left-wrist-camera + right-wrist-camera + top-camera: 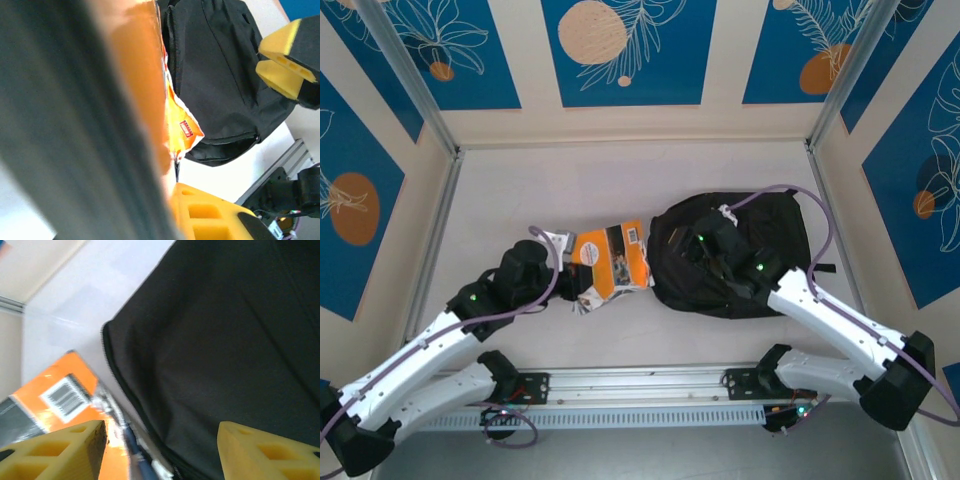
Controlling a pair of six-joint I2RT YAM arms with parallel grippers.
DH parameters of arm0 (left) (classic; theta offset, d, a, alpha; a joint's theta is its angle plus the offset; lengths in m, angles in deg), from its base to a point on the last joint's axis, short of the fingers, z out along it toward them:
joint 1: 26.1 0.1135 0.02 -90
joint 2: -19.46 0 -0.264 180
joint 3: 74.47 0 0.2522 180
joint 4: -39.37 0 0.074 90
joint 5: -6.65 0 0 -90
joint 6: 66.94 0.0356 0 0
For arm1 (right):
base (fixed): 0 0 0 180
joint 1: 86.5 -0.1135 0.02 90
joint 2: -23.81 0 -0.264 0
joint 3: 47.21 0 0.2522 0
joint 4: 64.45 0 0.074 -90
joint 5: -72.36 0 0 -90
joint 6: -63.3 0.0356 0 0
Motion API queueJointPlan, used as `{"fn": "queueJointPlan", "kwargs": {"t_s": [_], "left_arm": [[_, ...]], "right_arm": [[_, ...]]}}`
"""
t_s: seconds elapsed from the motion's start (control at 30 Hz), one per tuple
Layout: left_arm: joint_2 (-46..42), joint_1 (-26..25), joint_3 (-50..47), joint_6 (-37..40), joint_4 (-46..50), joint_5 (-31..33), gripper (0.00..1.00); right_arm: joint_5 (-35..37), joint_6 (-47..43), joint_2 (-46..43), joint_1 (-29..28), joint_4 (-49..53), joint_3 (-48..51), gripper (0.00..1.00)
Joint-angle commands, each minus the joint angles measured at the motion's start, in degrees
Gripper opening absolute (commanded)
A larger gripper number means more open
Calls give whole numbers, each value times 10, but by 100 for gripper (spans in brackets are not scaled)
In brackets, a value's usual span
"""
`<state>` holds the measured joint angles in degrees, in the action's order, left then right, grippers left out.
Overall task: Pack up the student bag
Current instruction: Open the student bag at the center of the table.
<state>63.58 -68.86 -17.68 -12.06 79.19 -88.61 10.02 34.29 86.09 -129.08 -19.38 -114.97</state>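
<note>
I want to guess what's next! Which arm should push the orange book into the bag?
Probably left: the left gripper is shut on the orange book, right beside the student bag. The right gripper hangs open over the bag, holding nothing.

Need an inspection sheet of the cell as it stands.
Surface: white table, no spills seen.
Job's things: student bag lies flat right of centre, with the orange book at its left edge.
Clutter: nothing seen.
Grippers: left pincer shut on the orange book; right pincer open above the bag, near its zipper.
Cables: purple cable arcs over the bag from the right arm; another runs along the left arm.
Surroundings: blue leaf-print panels, aluminium frame posts.
</note>
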Motion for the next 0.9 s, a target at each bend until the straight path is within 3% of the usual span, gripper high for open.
{"fn": "queueJointPlan", "kwargs": {"t_s": [0.0, 0.07, 0.13, 0.3, 0.37, 0.4, 0.7, 0.87], "left_arm": [[-38, 5, 29, 44, 46, 80, 0], [-44, 4, 33, 41, 74, 125, 0], [-45, 4, 37, 55, 87, 123, 0], [-59, 4, 40, 64, 107, 148, 0], [-72, 4, 34, 66, 108, 161, 0], [-76, 4, 31, 66, 108, 166, 0], [-74, 5, 11, 44, 89, 154, 0], [-75, 7, 13, 45, 91, 152, 0]], "right_arm": [[-15, -47, 53, 5, 97, -63, 61], [-5, -48, 99, 4, 141, -112, 61], [15, -48, 141, -3, 177, -157, 63], [90, -58, 251, -41, 245, -262, 84], [126, -57, 310, -56, 291, -318, 88], [153, -53, 342, -65, 322, -351, 99], [323, 70, 612, -82, 642, -628, 99], [341, 99, 622, -72, 656, -620, 99]]}}
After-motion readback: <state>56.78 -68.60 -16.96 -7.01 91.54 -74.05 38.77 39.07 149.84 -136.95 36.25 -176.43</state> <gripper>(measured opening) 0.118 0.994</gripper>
